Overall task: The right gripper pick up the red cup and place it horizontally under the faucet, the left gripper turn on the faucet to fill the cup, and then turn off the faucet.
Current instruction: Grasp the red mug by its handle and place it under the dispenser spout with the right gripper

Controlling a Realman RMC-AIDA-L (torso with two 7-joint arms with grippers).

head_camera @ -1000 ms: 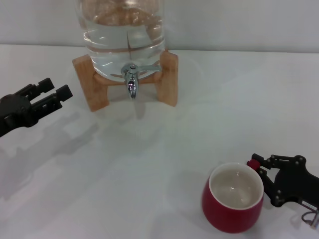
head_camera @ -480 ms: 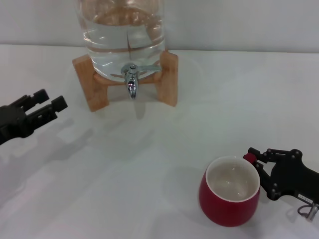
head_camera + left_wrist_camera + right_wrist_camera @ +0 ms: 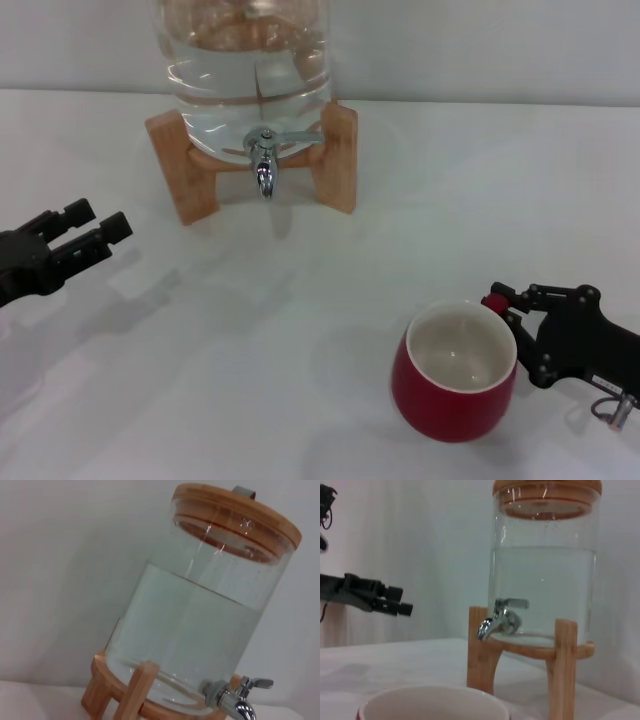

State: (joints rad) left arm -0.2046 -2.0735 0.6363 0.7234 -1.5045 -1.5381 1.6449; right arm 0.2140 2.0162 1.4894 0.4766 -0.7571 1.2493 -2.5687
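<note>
Head view: the red cup [image 3: 453, 382] is held upright just above the white counter [image 3: 300, 330], nearest the robot and well in front of and to the right of the faucet [image 3: 264, 160]. The right claw [image 3: 505, 318] is closed on the cup's small handle at its right side; the cup base is not touching the counter. The left claw [image 3: 100, 228] hangs above the counter to the left of the faucet, level with the near edge of the wooden stand [image 3: 340, 160]; its fingers lie close together with only a narrow gap, holding nothing. Farther back, the faucet projects from the glass water jar [image 3: 250, 60], spout down, lever pointing toward the right post of the stand.

Risk assessment: a grip on the handle alone gives little leverage, so the cup may rotate or slip in transit. Approaching the spout, the rim may strike the faucet or the stand posts. If the cup stops off-centre, water will fall on the counter.
</note>
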